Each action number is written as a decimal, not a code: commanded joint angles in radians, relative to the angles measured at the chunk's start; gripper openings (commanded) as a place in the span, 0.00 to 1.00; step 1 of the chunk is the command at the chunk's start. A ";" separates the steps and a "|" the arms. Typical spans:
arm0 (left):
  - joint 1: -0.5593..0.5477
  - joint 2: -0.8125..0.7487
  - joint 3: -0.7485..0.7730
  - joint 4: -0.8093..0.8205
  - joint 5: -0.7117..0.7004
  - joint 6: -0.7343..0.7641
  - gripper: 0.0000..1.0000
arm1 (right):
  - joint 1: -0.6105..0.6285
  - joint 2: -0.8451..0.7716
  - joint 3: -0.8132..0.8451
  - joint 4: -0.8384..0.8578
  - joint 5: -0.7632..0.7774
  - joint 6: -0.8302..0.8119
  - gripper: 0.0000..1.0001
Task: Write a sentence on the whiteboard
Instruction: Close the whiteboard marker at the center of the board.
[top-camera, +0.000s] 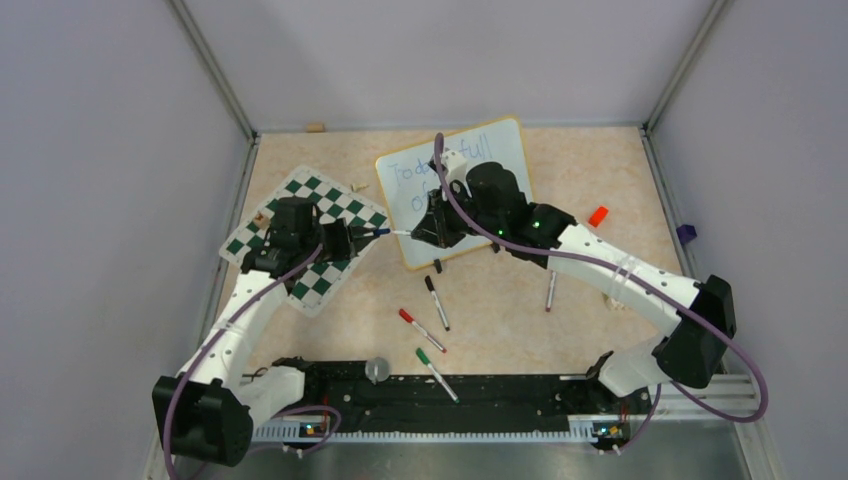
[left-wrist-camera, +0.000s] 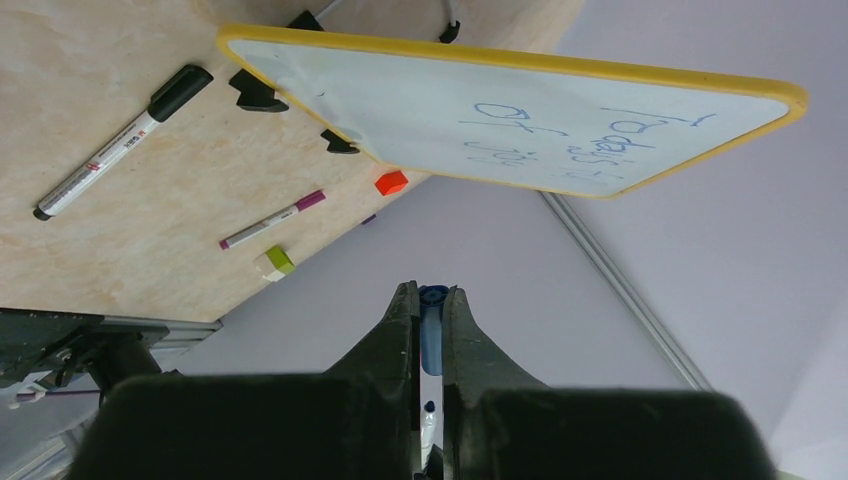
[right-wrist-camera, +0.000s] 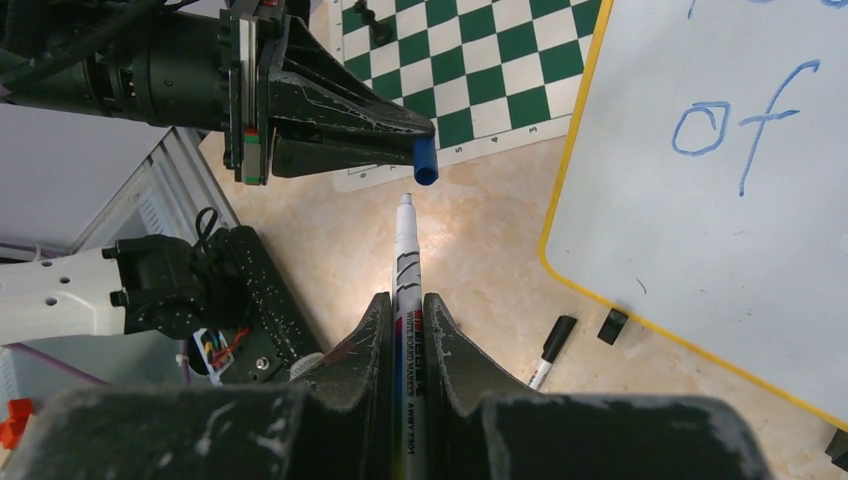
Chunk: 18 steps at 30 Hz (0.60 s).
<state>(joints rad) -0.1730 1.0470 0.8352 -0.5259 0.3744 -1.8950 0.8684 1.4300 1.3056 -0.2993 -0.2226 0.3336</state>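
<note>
Whiteboard (top-camera: 398, 225) lies flat on the beige table (top-camera: 500, 320) at the far middle, turned a little askew. Its left edge is just beside the green-and-white chess mat (top-camera: 318, 285). Two black clips (left-wrist-camera: 255, 90) sit on its near edge. The sentence (left-wrist-camera: 640, 140) runs across it in thin blue handwriting. "Today's" and "of" read plainly, and "full" shows at the far end in the top view, where the right arm covers the rest (the last word is too small in the left wrist view to be sure of).

The left gripper (left-wrist-camera: 431, 295) hangs over the right corner of the chess mat, its fingers pressed together on a blue cap (right-wrist-camera: 426, 162). The cap's open end pokes out toward the right arm. The right gripper (right-wrist-camera: 407, 300) is over the board's near left corner, its jaws clamped on a white marker (right-wrist-camera: 406, 250) that points at the cap. The marker's bare tip stops just short of the cap's mouth, roughly in line with it, with a small gap between them.

Four loose markers lie on the table nearer the arm bases. They are a black-capped marker (top-camera: 437, 302), a red-capped marker (top-camera: 421, 330), a green-capped marker (top-camera: 437, 374) and, off to the right, a purple-capped marker (top-camera: 551, 290). A red cube (top-camera: 598, 215) sits to the right of the board, apart from it.
</note>
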 joint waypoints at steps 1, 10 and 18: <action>0.000 -0.024 -0.009 0.027 0.011 -0.013 0.00 | 0.014 0.009 0.044 0.044 -0.008 -0.014 0.00; -0.001 -0.042 -0.014 0.027 0.024 -0.027 0.00 | 0.014 0.023 0.050 0.049 -0.002 -0.016 0.00; -0.001 -0.045 -0.016 0.026 0.029 -0.027 0.00 | 0.015 0.029 0.057 0.049 0.003 -0.021 0.00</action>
<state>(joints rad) -0.1730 1.0245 0.8280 -0.5251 0.3901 -1.9129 0.8688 1.4525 1.3109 -0.2970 -0.2218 0.3325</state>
